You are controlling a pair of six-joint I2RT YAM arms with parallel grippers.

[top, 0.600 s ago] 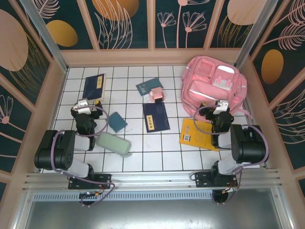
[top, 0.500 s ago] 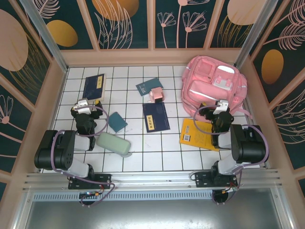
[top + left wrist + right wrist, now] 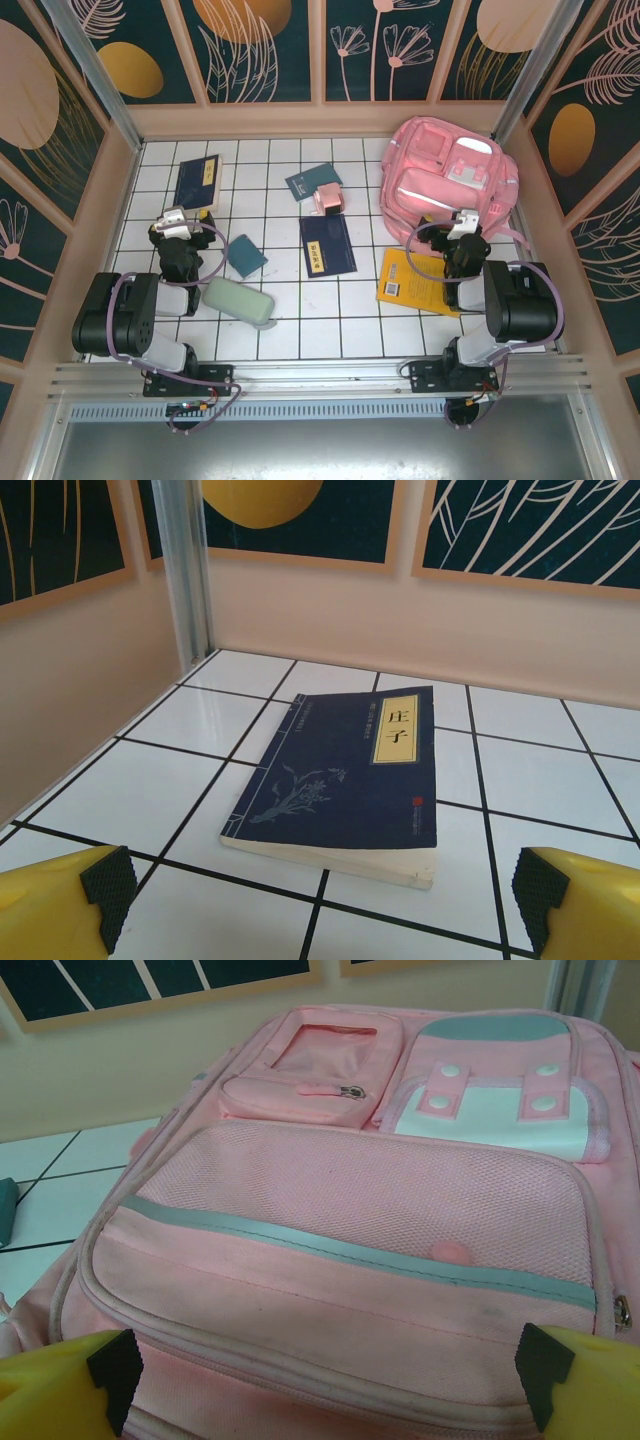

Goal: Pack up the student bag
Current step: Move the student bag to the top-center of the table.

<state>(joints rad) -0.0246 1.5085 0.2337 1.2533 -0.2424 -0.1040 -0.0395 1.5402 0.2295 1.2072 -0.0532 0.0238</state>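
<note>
The student bag (image 3: 445, 178), a large pink backpack with white and grey front patches, lies flat at the table's back right. My right gripper (image 3: 465, 222) hovers at its near edge, open and holding nothing. In the right wrist view the bag (image 3: 370, 1210) spreads out just ahead of the open right gripper (image 3: 325, 1372), its zip seam running between the black pads (image 3: 115, 1365). My left gripper (image 3: 172, 222) is open on the left. It faces a dark blue book (image 3: 345, 770), which lies a short way beyond the left gripper (image 3: 322, 900).
On the tiles lie the dark blue book (image 3: 198, 181), a teal booklet (image 3: 312, 181), a small pink case (image 3: 327, 201), a second dark blue book (image 3: 327, 245), a yellow book (image 3: 415, 280), a teal square (image 3: 246, 255) and a pale green pouch (image 3: 238, 301). Walls enclose the table.
</note>
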